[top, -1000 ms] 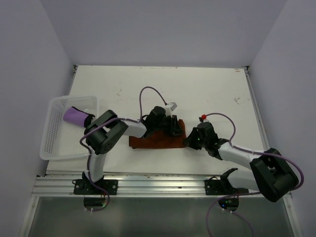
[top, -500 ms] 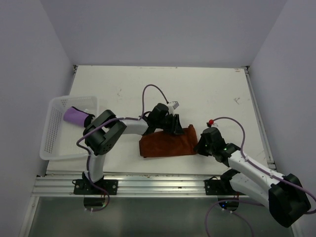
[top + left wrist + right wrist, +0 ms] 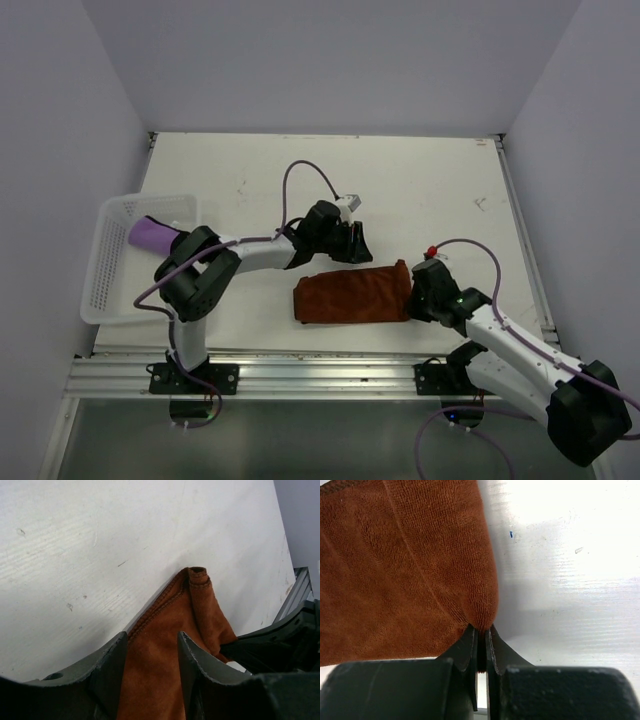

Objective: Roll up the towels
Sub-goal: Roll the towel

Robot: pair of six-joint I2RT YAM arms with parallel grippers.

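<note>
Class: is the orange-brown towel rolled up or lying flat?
Lying flat, not rolled: the orange-brown towel spreads as a low rectangle on the table, one edge pinched by the right gripper.

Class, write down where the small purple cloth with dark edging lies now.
In the top view the purple cloth lies in the far end of the white perforated plastic basket, at the left edge of the table.

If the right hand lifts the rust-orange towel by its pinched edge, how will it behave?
Probably floppy: the orange towel lies folded and creased, bunching where the right hand pinches it, so it would likely drape. Its fuzzy pile suggests grip rather than slip. Pushed, it would likely wrinkle, not slide whole.
</note>
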